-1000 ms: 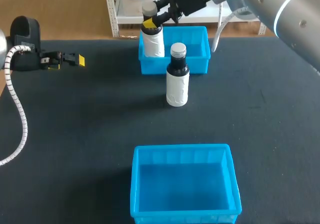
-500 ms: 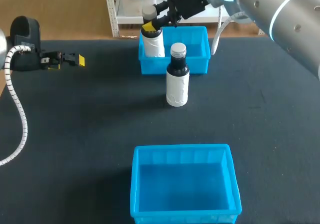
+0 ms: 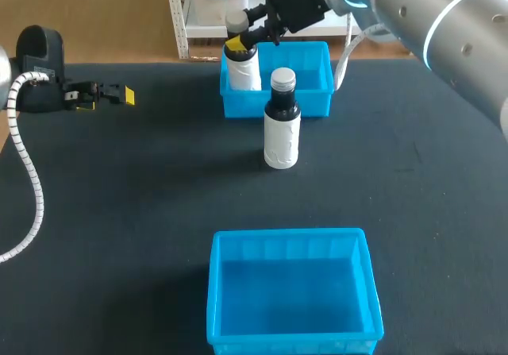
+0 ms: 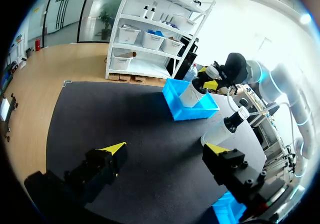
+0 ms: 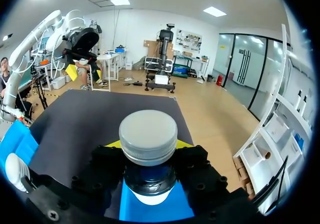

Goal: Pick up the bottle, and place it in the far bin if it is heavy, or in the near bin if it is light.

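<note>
My right gripper (image 3: 242, 39) is shut on the neck of a white bottle (image 3: 244, 67) with a grey cap. The bottle stands upright inside the left part of the far blue bin (image 3: 316, 101), its base hidden behind the bin's wall. In the right wrist view the cap (image 5: 148, 136) sits between the fingers of the right gripper (image 5: 148, 148), over the far bin (image 5: 150, 209). A second bottle (image 3: 281, 121), white with a dark neck, stands on the table just in front of the far bin. My left gripper (image 3: 119, 94) rests open at the table's far left, its fingers wide apart around nothing (image 4: 166, 148).
The near blue bin (image 3: 287, 233) sits at the table's front edge with nothing in it. From the left wrist view the held bottle (image 4: 192, 91), the far bin (image 4: 187, 111) and the second bottle (image 4: 222, 131) lie ahead across dark tabletop.
My right gripper has carried the held bottle slightly lower into the far bin. The left arm and the second bottle have not moved.
</note>
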`<state>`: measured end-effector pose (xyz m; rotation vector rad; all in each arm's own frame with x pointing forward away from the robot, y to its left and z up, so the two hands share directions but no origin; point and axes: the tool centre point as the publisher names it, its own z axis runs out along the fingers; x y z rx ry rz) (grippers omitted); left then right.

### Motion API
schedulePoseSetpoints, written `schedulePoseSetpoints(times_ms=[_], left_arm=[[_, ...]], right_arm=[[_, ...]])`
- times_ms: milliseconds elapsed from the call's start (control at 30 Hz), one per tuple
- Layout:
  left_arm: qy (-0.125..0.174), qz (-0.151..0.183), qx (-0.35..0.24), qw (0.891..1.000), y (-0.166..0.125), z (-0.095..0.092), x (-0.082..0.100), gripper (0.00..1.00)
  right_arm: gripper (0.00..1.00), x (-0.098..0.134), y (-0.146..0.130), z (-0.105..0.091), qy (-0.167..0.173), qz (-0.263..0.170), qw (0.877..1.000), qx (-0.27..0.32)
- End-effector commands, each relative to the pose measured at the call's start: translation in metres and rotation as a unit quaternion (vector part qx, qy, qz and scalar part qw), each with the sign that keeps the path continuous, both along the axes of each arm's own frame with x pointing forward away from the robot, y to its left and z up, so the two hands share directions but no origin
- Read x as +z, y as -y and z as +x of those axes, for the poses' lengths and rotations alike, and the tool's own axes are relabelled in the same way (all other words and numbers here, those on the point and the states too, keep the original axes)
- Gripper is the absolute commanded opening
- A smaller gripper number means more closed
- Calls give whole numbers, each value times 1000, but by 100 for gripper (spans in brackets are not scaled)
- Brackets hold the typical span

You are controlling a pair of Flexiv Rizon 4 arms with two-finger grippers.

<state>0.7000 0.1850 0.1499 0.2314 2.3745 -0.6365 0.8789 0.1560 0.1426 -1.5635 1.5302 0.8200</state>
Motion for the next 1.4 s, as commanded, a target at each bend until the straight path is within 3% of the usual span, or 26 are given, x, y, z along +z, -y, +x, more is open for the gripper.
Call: schedulePoseSetpoints(times_ms=[33, 1400], left_arm=[[0, 0, 0, 1000, 0, 0, 0, 100], [0, 0, 0, 1000, 0, 0, 0, 100]], right_arm=[[0, 0, -2, 12, -109, -13, 976, 188], [0, -19, -1, 12, -168, -17, 968, 186]])
